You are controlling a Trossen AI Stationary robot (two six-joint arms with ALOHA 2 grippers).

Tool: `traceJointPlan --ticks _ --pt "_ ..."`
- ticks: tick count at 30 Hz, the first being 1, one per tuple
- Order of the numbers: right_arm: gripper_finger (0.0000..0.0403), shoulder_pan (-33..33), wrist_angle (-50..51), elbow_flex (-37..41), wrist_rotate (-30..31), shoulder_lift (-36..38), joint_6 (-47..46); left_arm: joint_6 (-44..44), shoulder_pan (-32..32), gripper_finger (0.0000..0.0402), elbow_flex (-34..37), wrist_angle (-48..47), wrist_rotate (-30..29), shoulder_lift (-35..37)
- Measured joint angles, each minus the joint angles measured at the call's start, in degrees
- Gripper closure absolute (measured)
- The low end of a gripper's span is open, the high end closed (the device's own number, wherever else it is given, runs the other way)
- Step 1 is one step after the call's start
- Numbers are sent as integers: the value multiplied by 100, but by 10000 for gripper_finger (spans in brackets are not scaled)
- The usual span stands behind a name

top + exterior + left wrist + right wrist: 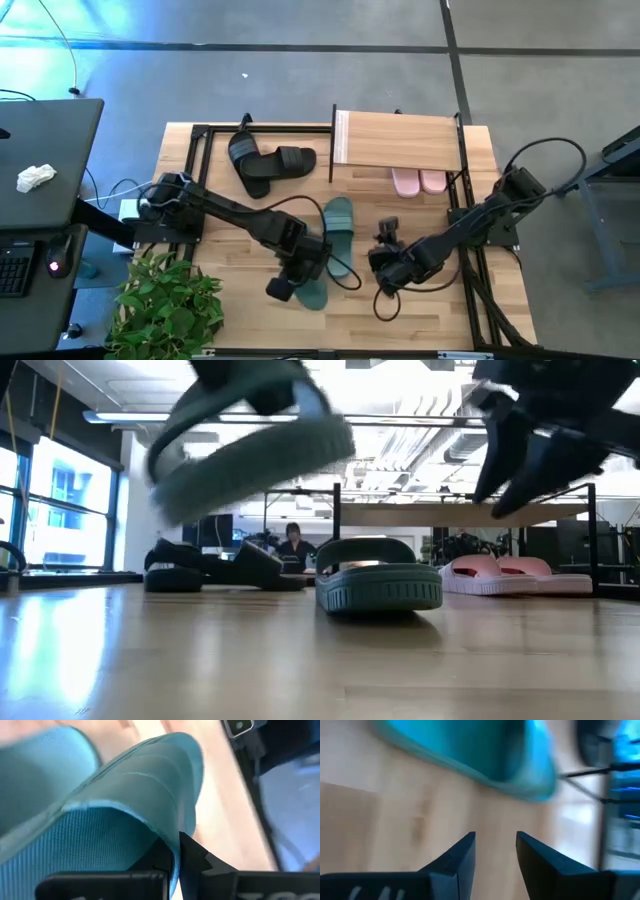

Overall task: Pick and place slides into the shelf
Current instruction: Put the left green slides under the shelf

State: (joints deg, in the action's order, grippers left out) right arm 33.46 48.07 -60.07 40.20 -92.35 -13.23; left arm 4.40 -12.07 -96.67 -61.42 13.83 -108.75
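A light wooden table (240, 315) stands on a grey floor, with an office of windows and ceiling lights behind and a person seated far off; no writing can be read. The left pincer (283, 288) is clenched on a teal slide (312, 290), lifted off the table at the near edge. The right pincer (387, 278) hangs released and empty just beside it, fingers (457, 857) parted. The other teal slide (339, 222) lies flat mid-table. Two black slides (270, 162) lie farther back. The pink pair (419, 181) sits under the shelf (398, 140). A potted plant (165, 305) stands at the table's corner.
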Motion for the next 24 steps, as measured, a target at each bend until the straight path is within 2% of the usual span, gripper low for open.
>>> traceJointPlan --ticks 4,8,14,20,22,24 --pt "274 164 615 0 861 326 -156 720 -193 399 -590 -606 -910 13" --pt "274 262 839 0 1136 830 -536 1326 -403 400 -805 -822 -1750 11" --pt "274 258 988 0 1038 1967 -1543 1889 -575 400 -825 -955 -2724 -88" --pt "274 -85 789 0 917 3209 -3308 2141 -558 401 -821 -1048 -3443 -288" --pt "274 -312 513 1 580 3534 -3413 2223 -558 401 -842 -1048 -3741 -412" --pt "274 -609 69 2 134 3782 -3082 2246 -556 401 -834 -1190 -3992 -499"
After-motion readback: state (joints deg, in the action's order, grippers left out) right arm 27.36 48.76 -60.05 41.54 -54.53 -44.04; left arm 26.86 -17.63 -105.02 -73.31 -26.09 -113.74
